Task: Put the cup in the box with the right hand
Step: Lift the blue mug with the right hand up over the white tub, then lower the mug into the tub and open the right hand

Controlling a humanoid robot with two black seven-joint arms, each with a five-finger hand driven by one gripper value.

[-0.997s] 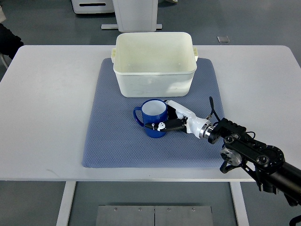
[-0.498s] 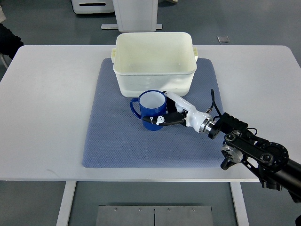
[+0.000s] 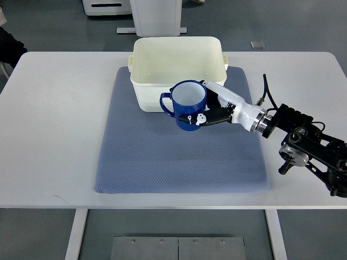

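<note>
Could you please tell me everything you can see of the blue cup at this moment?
The blue cup is a glossy mug, dark blue outside and white inside, apparently empty. It is upright, its loop handle pointing to the picture's left. The right hand grips its right side, fingers wrapped around the wall, and appears to hold it lifted clear of the blue mat. In this view it overlaps the front wall of the white box; it is not yet inside.

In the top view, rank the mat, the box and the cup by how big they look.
1. Blue mat
2. White box
3. Blue cup, held by the right hand; it looks raised toward the camera, so slightly enlarged, yet clearly smallest.
</note>
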